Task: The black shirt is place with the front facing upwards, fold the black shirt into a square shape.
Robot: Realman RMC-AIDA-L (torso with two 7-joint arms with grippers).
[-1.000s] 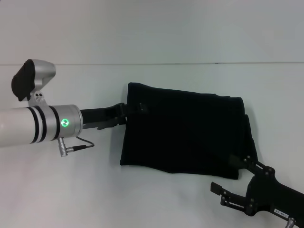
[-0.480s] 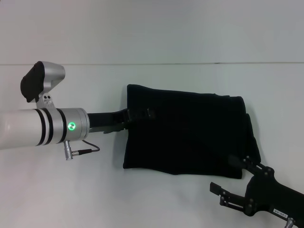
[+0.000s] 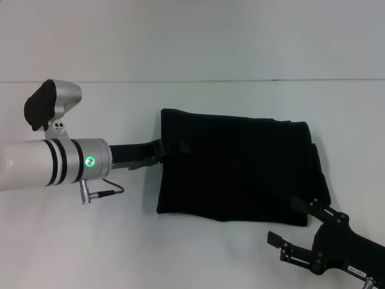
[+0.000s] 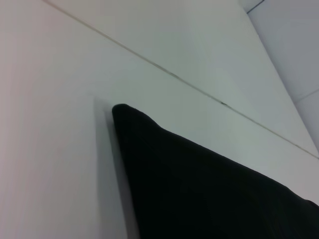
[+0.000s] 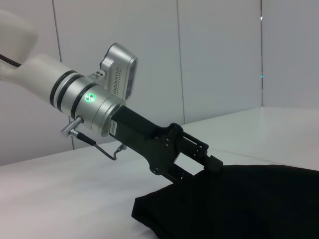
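On the plain white table (image 3: 120, 241) before pale wall panels, my left gripper (image 3: 178, 146) starts to close on the black shirt (image 3: 240, 174); my right gripper (image 3: 295, 235) hovers spread.

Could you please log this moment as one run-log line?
black shirt: folded on table | left gripper: at its left edge | right gripper: open, near corner, off cloth

black shirt (image 3: 237, 171) on table (image 3: 180, 253), left gripper (image 3: 174, 146) at its left edge
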